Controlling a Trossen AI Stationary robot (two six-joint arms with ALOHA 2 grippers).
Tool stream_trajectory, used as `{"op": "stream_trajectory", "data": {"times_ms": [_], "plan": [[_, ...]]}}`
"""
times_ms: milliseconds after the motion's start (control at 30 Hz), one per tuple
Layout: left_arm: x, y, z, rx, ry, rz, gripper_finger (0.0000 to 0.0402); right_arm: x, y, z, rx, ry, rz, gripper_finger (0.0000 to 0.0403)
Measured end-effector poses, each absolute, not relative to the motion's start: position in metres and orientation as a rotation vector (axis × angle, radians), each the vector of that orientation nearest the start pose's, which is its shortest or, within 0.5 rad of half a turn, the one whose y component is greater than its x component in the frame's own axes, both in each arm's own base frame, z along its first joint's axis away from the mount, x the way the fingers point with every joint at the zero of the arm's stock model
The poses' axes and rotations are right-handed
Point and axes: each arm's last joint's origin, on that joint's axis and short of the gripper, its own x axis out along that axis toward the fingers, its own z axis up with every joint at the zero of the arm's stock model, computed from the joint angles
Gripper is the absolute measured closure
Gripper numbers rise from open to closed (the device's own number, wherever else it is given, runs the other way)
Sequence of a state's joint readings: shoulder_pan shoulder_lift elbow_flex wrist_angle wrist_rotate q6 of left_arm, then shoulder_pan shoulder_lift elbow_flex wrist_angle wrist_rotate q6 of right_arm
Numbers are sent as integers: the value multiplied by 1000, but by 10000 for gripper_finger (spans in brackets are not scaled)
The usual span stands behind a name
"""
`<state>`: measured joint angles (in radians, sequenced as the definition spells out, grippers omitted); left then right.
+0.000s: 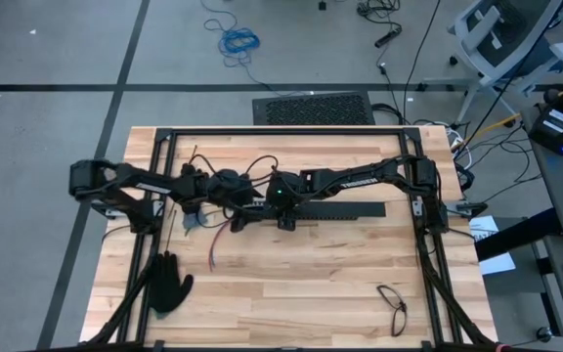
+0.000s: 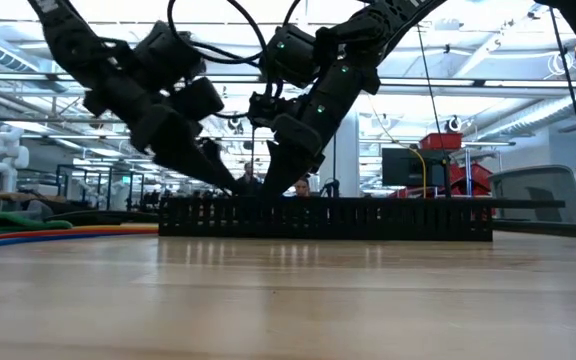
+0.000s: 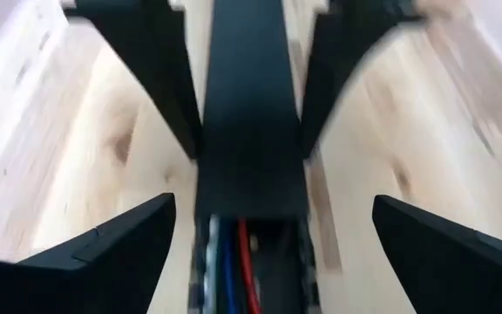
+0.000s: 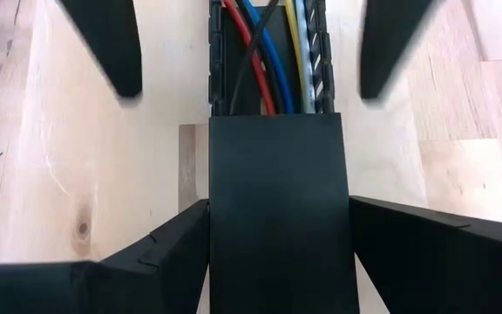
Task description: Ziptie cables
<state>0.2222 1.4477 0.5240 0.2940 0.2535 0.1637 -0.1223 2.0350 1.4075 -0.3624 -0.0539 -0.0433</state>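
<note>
A long black slotted bar (image 1: 321, 210) lies flat across the middle of the table. A smooth black cover (image 4: 277, 218) sits on it. Red, blue, yellow and white cables (image 4: 268, 61) run inside the uncovered stretch, with a thin dark strand crossing the red one. They trail out onto the wood at the left (image 1: 213, 230). My right gripper (image 4: 277, 202) is shut on the cover at its end. My left gripper (image 3: 273, 201) faces it from the left. It hangs open over the uncovered channel, fingers well clear of both sides. My right gripper pinches the cover's two long sides (image 4: 225, 218) between its fingers (image 4: 164, 253), right at the cover's end next to the exposed cables. It comes slanting down from the table's right, one finger on each side of the bar. The bar stays flat on the table.
A black glove (image 1: 169, 284) lies near the front left, and a pair of glasses (image 1: 394, 303) near the front right. A black frame (image 1: 291, 132) borders the tabletop. Bare wood lies in front of the bar.
</note>
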Motion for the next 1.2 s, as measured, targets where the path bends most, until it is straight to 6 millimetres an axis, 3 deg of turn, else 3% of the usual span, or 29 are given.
{"op": "stream_trajectory", "data": {"times_ms": [300, 567, 1000, 1200], "plan": [[237, 47, 152, 27, 662, -72, 17, 422, -50, 162, 45, 992, -40, 156], [239, 49, 152, 36, 656, -24, 17, 422, -50, 162, 45, 992, -40, 156], [246, 54, 119, -38, 770, -13, 17, 422, -50, 161, 45, 990, -40, 156], [251, 55, 123, -27, 708, -14, 17, 422, -50, 161, 45, 990, -40, 156]]}}
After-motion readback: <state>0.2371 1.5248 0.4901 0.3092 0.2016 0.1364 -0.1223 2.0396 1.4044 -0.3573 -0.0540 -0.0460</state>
